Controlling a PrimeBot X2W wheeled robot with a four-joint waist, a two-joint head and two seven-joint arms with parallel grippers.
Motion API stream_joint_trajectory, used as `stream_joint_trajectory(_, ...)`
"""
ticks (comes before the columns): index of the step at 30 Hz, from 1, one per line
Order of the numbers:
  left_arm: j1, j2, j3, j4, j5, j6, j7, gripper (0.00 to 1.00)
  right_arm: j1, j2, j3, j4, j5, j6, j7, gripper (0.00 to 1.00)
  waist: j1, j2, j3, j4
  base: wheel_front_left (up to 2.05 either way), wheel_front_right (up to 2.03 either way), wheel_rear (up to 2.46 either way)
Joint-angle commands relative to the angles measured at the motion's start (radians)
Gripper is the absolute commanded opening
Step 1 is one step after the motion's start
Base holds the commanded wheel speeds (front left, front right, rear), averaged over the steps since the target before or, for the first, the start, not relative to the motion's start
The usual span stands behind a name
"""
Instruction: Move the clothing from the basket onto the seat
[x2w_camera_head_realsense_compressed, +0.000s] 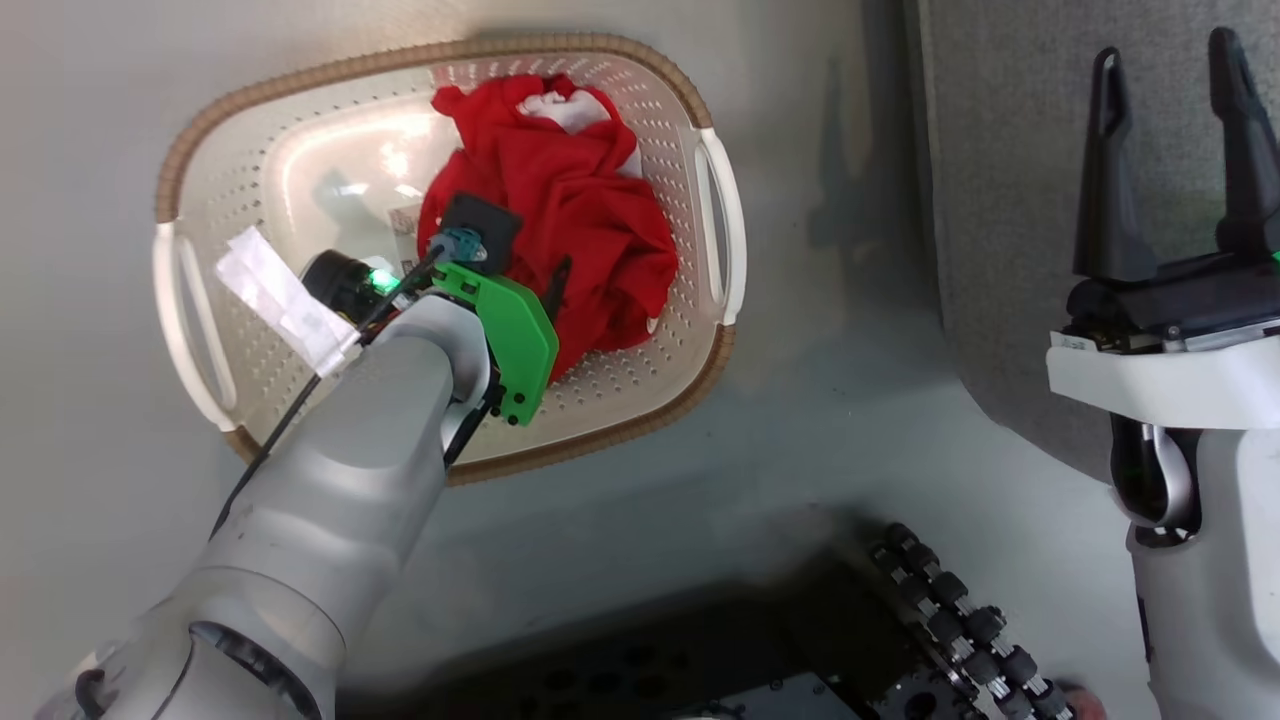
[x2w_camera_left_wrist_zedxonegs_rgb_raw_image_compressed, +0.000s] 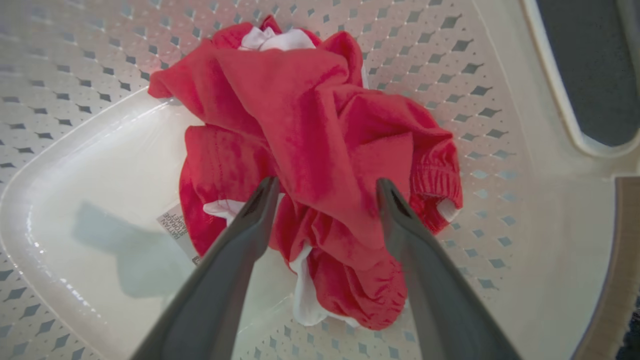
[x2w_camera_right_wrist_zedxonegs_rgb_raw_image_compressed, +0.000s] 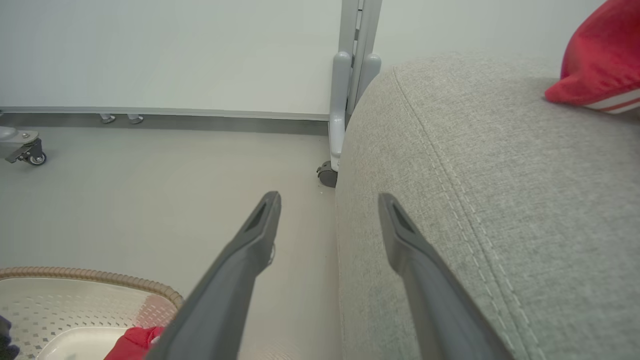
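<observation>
The clothing (x2w_camera_head_realsense_compressed: 570, 210) is a crumpled red heap with white trim in the right half of the basket (x2w_camera_head_realsense_compressed: 300, 90), a cream perforated tub with a brown rim. My left arm reaches down into the basket. In the left wrist view my left gripper (x2w_camera_left_wrist_zedxonegs_rgb_raw_image_compressed: 327, 184) is open, its two fingertips straddling the top of the clothing (x2w_camera_left_wrist_zedxonegs_rgb_raw_image_compressed: 310, 125) just above the fabric. My right gripper (x2w_camera_head_realsense_compressed: 1165, 55) stands open and holds nothing, over the edge of the grey seat (x2w_camera_head_realsense_compressed: 1000, 200). Another red piece with white stripes (x2w_camera_right_wrist_zedxonegs_rgb_raw_image_compressed: 600, 65) lies on the seat (x2w_camera_right_wrist_zedxonegs_rgb_raw_image_compressed: 500, 200).
A paper label (x2w_camera_left_wrist_zedxonegs_rgb_raw_image_compressed: 175, 230) sticks to the basket floor beside the heap. A strip of grey floor (x2w_camera_head_realsense_compressed: 840, 330) separates basket and seat. A wheeled grey stand (x2w_camera_right_wrist_zedxonegs_rgb_raw_image_compressed: 345, 100) stands against the wall behind the seat. My base with black rollers (x2w_camera_head_realsense_compressed: 950, 620) lies below.
</observation>
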Motion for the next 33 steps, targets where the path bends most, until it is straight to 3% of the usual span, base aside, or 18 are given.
stream_joint_trajectory(1,-0.027,0.008,-0.004,0.016,-0.013,-0.001,-0.003,1.0,-0.017,-0.009,0.003,-0.021,-0.015,-0.001,-0.003,1.0,-0.0002,0.0,0.059,-0.033,0.0,0.0,0.0)
stream_joint_trajectory(9,-0.059,0.007,-0.005,0.066,-0.074,-0.001,-0.037,1.0,-0.04,-0.028,0.032,-0.139,-0.034,-0.001,-0.003,1.0,-0.0002,0.0,0.103,-0.032,0.0,0.0,0.0)
stream_joint_trajectory(15,-0.059,0.007,-0.044,0.024,-0.107,-0.001,-0.084,1.0,-0.028,-0.029,0.034,-0.17,-0.032,-0.001,-0.003,1.0,-0.0002,0.0,0.116,-0.02,0.0,0.0,0.0)
stream_joint_trajectory(16,-0.065,0.008,-0.055,0.019,-0.107,-0.001,-0.103,0.68,-0.021,-0.032,0.036,-0.169,-0.034,-0.001,-0.003,1.0,-0.0002,0.0,0.117,-0.018,0.0,0.0,0.0)
stream_joint_trajectory(17,-0.071,0.007,-0.07,0.007,-0.097,-0.001,-0.121,0.25,-0.018,-0.032,0.039,-0.167,-0.038,-0.001,-0.003,1.0,-0.0002,0.0,0.118,-0.017,0.0,0.0,0.0)
stream_joint_trajectory(18,-0.075,0.006,-0.086,-0.001,-0.092,-0.001,-0.138,0.0,-0.014,-0.034,0.041,-0.165,-0.043,-0.001,-0.003,1.0,-0.0002,0.0,0.119,-0.015,0.0,0.0,0.0)
stream_joint_trajectory(24,-0.091,0.019,-0.105,-0.036,-0.09,-0.001,-0.179,0.0,-0.011,-0.025,0.04,-0.158,-0.05,-0.001,-0.003,1.0,-0.0002,0.0,0.116,-0.013,0.0,0.0,0.0)
stream_joint_trajectory(33,0.036,0.089,0.053,-0.223,0.063,0.004,-0.178,0.0,-0.021,0.011,0.045,-0.112,-0.022,-0.001,-0.003,1.0,-0.0002,0.0,-0.015,-0.01,0.0,0.0,0.0)
